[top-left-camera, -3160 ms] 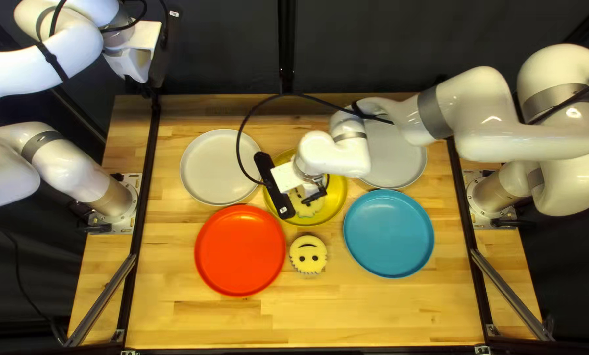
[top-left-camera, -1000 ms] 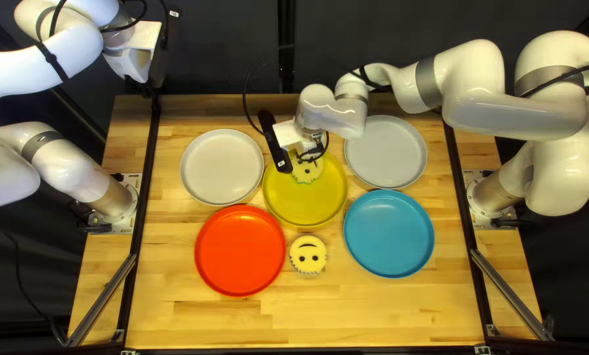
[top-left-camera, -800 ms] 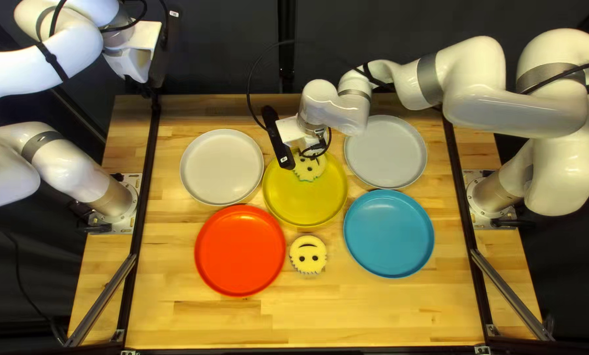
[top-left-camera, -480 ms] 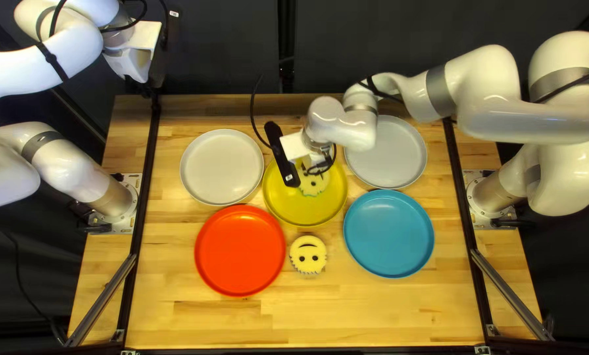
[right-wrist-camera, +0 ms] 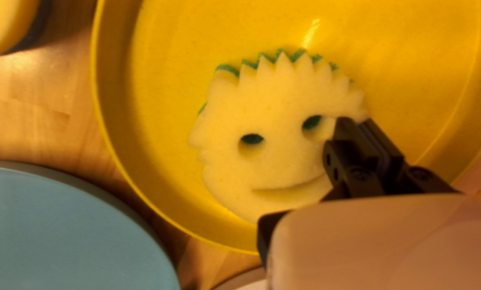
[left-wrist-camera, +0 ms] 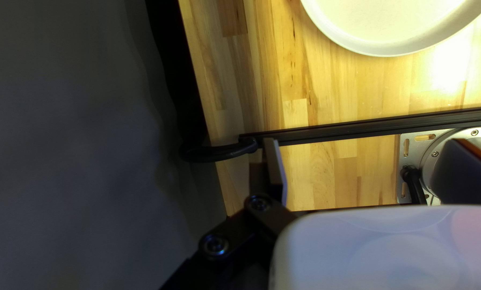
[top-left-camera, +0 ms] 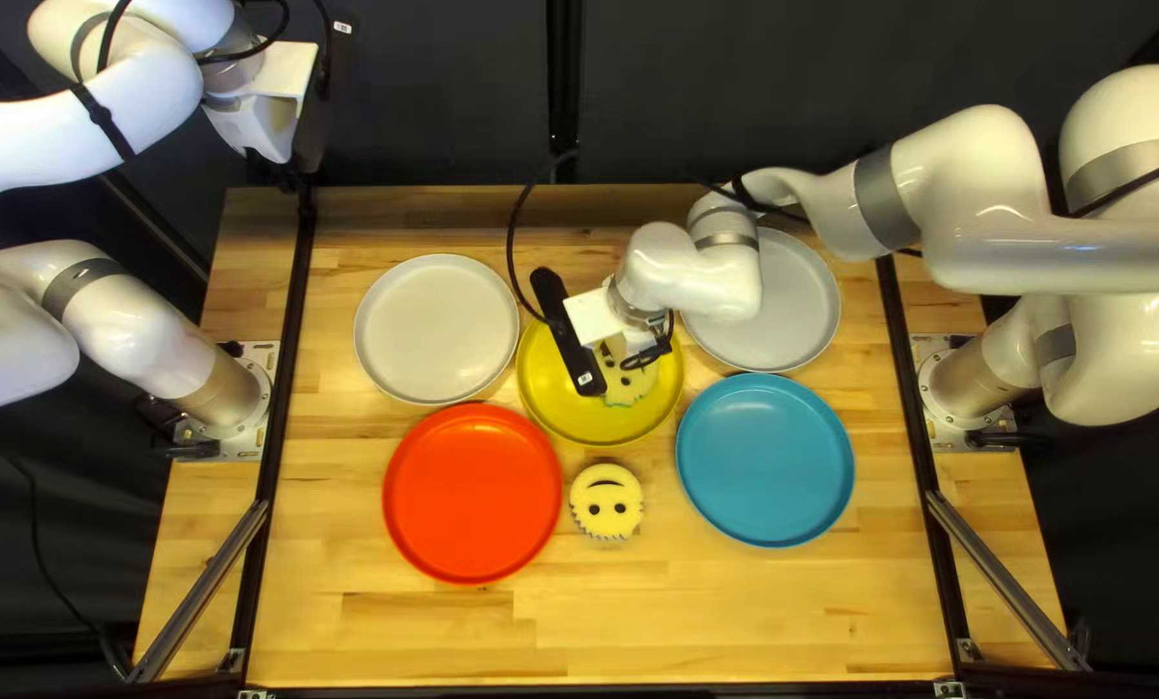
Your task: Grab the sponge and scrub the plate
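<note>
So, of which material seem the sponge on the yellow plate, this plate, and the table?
The sponge looks like matte, fine-pored foam, with a green layer showing at its toothed edge. The yellow plate is probably smooth plastic: it has soft glints, though coated metal is possible. The table seems wooden, with a slight sheen, from its grained, joined strips.

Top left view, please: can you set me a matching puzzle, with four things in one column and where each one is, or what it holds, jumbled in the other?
1. Yellow plate
2. Red plate
3. Blue plate
4. Sponge with the upside-down face

A. At the right of the view, just below a grey plate
B. On bare wood, between two plates
C. Has another sponge on it
D. Left of the four

Right pairs: 1-C, 2-D, 3-A, 4-B
</note>
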`<state>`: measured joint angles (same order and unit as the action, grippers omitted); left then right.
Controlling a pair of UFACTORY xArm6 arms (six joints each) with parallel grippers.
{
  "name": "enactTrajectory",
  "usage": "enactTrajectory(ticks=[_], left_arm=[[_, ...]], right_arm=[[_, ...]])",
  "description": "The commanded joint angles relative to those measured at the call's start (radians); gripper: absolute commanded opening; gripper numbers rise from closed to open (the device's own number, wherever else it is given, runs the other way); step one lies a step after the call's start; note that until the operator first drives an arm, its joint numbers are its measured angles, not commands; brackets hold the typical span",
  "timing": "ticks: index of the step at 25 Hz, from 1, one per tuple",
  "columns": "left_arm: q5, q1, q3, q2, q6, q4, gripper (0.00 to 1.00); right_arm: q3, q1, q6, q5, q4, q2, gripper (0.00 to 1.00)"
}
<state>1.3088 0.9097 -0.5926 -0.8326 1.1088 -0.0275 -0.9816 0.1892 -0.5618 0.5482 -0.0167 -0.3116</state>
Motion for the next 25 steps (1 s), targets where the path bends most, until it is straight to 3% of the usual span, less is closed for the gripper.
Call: enactTrajectory(ticks=[1,14,22,25], left_arm=[[0.000,0.000,0.000,0.000,0.000,0.000,1.00],[0.000,0.000,0.000,0.000,0.000,0.000,1.00],[0.000,0.000,0.000,0.000,0.000,0.000,1.00],[0.000,0.000,0.000,0.000,0.000,0.000,1.00]], right_arm=[[-0.010,0.038,-0.057,0.010,0.031,0.000,0.00],[0.129,-0.063,0.060,-0.038,-0.015,0.102,0.00],[0.041,-0.157,0.193,-0.021,-0.089,0.016,0.00],[0.023,-0.156,0.195,-0.003,-0.104,0.014,0.00]])
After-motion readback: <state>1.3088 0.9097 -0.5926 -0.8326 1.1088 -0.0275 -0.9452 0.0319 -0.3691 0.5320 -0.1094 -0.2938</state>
